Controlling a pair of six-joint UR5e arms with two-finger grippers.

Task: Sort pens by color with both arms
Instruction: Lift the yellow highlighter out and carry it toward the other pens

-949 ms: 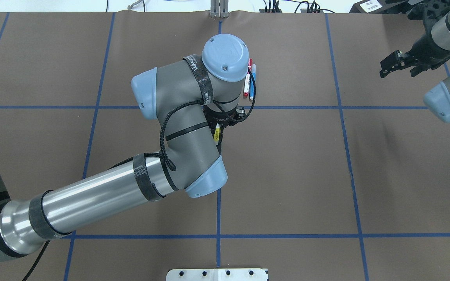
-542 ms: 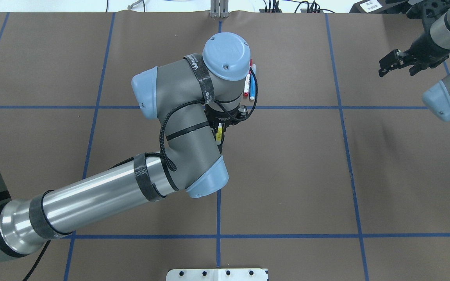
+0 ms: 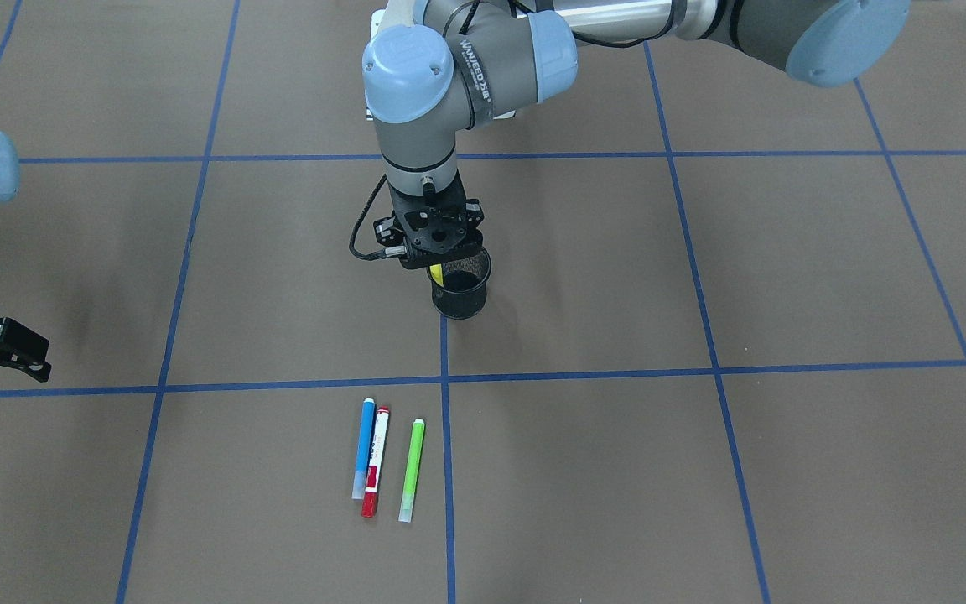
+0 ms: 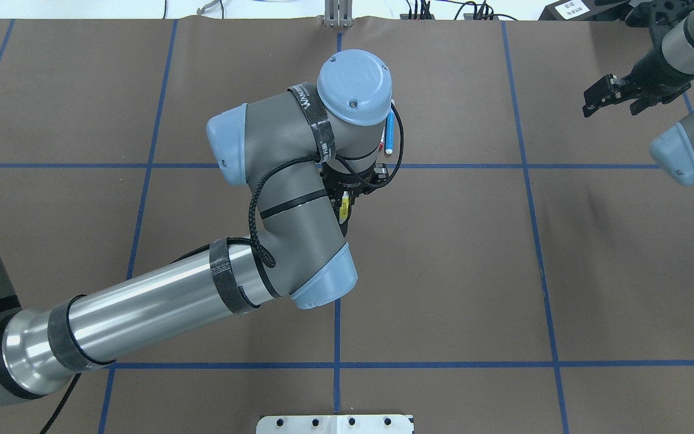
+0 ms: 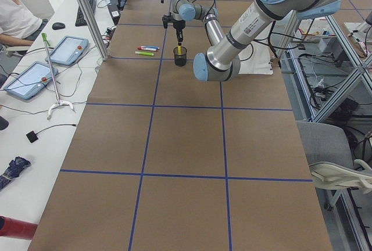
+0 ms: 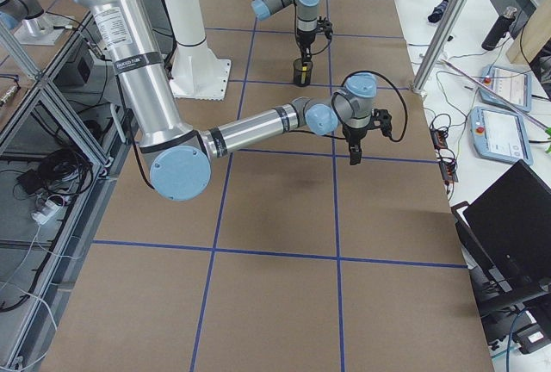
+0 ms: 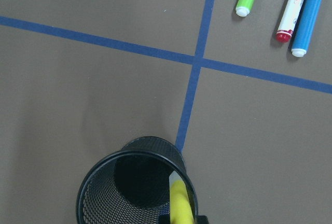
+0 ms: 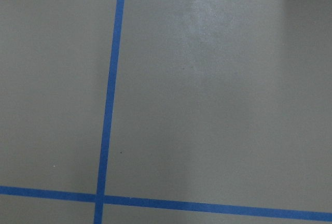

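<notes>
My left gripper (image 3: pixel 441 252) is shut on the yellow pen (image 7: pixel 180 203) and holds it upright over the black mesh cup (image 3: pixel 459 300). The pen's lower end is inside the cup, close to the rim (image 7: pixel 104 168). The blue pen (image 3: pixel 363 445), the white pen with the red cap (image 3: pixel 376 460) and the green pen (image 3: pixel 412 468) lie side by side on the brown table, beyond the cup. In the overhead view the left wrist hides most of them; the blue pen (image 4: pixel 390 132) shows. My right gripper (image 4: pixel 593 103) is open and empty, far off at the table's right side.
Blue tape lines (image 3: pixel 533 373) divide the brown table cover into squares. In the side views, tablets (image 5: pixel 67 50) and cables lie on the white bench past the table's far edge, and a metal post (image 5: pixel 87 13) stands at that edge.
My left arm has shifted slightly right with the yellow pen, and its wrist now covers more of the red-capped pen. My right gripper has barely moved.
</notes>
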